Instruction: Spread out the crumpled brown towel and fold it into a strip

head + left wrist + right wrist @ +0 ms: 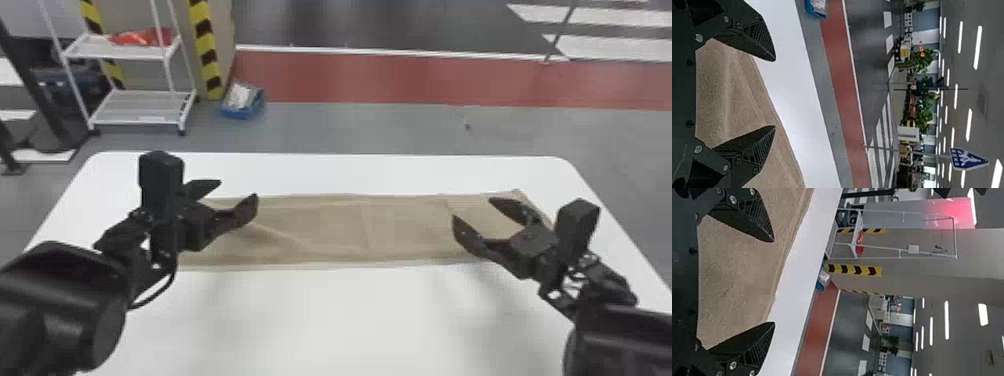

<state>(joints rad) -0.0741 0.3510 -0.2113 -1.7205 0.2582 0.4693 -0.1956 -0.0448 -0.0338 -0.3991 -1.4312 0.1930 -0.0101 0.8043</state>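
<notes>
Altogether, one towel, one table, two pairs of open jaws.

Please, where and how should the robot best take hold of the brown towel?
Probably by the towel's near long edge, left gripper close to the left end, right gripper close to the right, both coming low from the robot's side. The towel lies flat as a strip running left to right, so that edge faces the robot.

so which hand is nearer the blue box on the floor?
The left hand, open over the left part of the brown towel; the box lies roughly ahead of it, beyond the table. The right hand is over the towel's right part.
</notes>
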